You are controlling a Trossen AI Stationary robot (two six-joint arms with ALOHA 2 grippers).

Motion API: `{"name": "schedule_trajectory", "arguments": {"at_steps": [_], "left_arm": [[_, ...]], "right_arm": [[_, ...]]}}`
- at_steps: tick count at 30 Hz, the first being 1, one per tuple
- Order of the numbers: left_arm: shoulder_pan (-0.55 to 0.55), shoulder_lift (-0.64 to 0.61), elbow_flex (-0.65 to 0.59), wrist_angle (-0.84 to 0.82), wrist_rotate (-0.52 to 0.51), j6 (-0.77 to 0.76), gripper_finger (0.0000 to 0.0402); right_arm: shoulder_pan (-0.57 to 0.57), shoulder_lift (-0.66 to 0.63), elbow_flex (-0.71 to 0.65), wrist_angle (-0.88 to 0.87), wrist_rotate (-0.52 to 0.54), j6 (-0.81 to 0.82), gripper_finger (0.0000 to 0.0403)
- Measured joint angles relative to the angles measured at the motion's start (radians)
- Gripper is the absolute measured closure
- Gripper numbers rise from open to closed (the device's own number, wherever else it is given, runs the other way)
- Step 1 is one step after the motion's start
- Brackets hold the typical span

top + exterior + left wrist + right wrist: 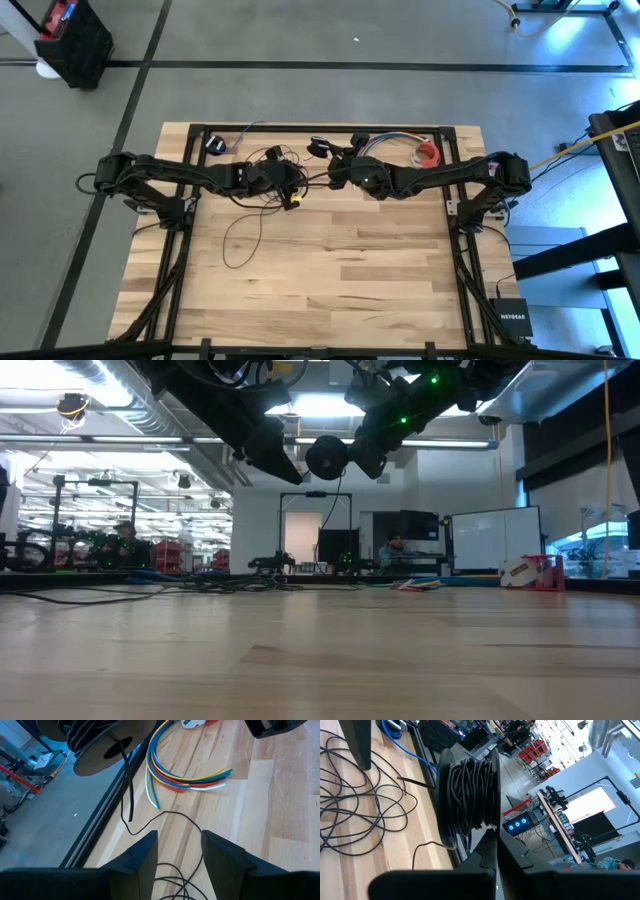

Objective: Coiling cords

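Observation:
The cords are a thin dark wire lying in loose loops [245, 225] on the wooden table [330, 290]; the loops also show in the right wrist view [355, 810]. More black cord is wound on a black spool [470, 790], which hangs above the table's far middle [327, 457]. My right gripper [496, 850] is shut on the spool. My left gripper [177, 855] stands open just to the spool's left [292, 187], above the table. A strand of wire [175, 815] runs on the table beyond its fingers. My right gripper pinches the rim of one spool flange [492, 827] between its two fingers. It comes nearly level from the table's right side. The spool is lifted clear of the table. A loose cord end [126, 795] hangs down from it.
A short bundle of multicoloured wires [190, 775] lies on the table at the far right, with a red object [428, 153] beside it. A small yellow mark is on the left gripper. A black frame rail [320, 128] runs along the far edge.

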Motion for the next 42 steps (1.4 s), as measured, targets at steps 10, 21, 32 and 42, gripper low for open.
{"name": "schedule_trajectory", "arguments": {"at_steps": [10, 21, 32, 42], "left_arm": [[0.0, 0.0, 0.0, -0.001, 0.0, 0.0, 0.0259], [-0.002, 0.0, 0.0, -0.008, 0.0, 0.0, 0.0259], [-0.022, -0.005, 0.001, -0.016, 0.0, 0.034, 0.0259], [-0.09, -0.183, -0.054, 0.016, 0.102, 0.113, 0.0259]], "right_arm": [[0.0, 0.0, 0.0, -0.007, -0.005, 0.0, 0.0397], [0.0, 0.0, 0.0, -0.108, -0.087, 0.071, 0.037], [0.09, -0.047, 0.039, -0.365, 0.031, 0.053, 0.0159], [0.046, -0.471, -0.128, -0.367, -0.486, 0.266, 0.0151]]}}
